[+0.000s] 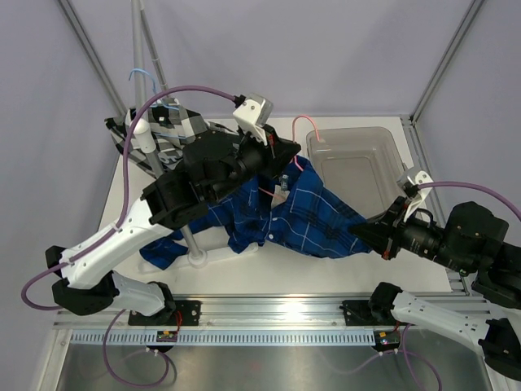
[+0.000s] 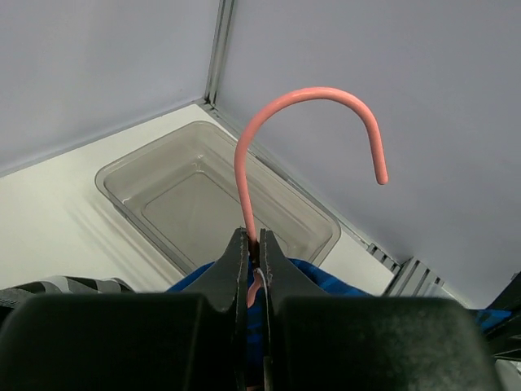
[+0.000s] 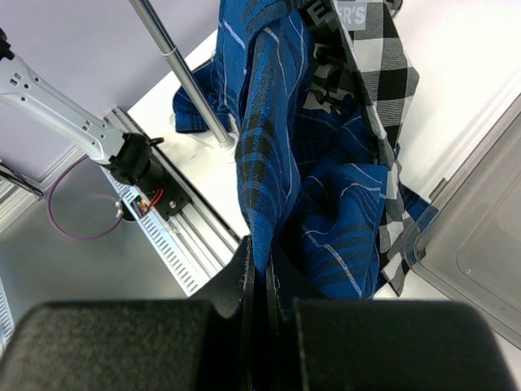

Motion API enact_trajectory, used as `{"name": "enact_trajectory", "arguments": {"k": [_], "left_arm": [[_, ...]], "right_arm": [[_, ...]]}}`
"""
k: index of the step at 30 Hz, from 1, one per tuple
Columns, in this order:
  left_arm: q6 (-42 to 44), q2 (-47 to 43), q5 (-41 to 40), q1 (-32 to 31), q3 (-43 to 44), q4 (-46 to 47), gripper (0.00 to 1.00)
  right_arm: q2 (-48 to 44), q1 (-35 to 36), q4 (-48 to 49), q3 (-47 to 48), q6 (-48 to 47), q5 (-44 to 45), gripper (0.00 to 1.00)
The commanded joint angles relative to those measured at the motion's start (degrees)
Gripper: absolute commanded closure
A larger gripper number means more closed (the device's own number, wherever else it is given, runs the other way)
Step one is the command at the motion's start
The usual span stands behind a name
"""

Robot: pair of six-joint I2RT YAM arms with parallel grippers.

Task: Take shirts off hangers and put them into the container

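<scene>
We count two shirts, two hangers and one container. The blue plaid shirt (image 1: 301,216) hangs over the middle of the surface (image 1: 260,273), just left of the container (image 1: 391,134), which stands at the far right. The checked shirt (image 1: 183,122) is far left, below the light blue hanger (image 1: 145,75). The left wrist view and the top view show the left claw (image 2: 254,236) clamped on the neck of the pink hanger (image 2: 244,155). The right wrist view and the top view show the right claw (image 3: 256,248) pinched together on the blue cloth.

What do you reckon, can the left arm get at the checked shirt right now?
Probably not yet. The left gripper is shut on the pink hanger, which carries the blue shirt, and it points toward the bin. The checked shirt sits behind it by the rack pole.
</scene>
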Motion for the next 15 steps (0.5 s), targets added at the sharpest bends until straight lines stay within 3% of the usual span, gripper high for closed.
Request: {"name": "enact_trajectory", "arguments": {"k": [1,2,3,6,9,15], "left_arm": [[0.08,2.01,-2.97,-0.44,3.92,-5.43,1.00],[0.08,3.41,-4.11,-0.53,5.32,-6.57,1.00],[-0.10,4.21,-5.52,-0.71,8.99,-9.98,1.00],[1.48,5.97,-8.78,-0.89,14.19,-13.34,1.00],[3.32,7.63,-10.62,-0.89,19.46,-15.81,1.00],[5.00,8.52,-11.51,-0.89,23.88,-17.75,1.00]], "right_arm": [[-0.16,0.07,6.20,2.73,-1.21,0.29,1.00],[0.27,0.07,5.42,2.99,-1.21,0.29,1.00],[0.71,0.07,4.89,3.17,-1.38,0.38,0.75],[1.51,0.07,2.60,3.44,-1.47,2.66,0.37],[0.46,0.07,1.72,2.47,-1.12,2.67,0.27],[-2.18,0.07,1.19,-1.13,-0.07,1.62,0.24]]}}
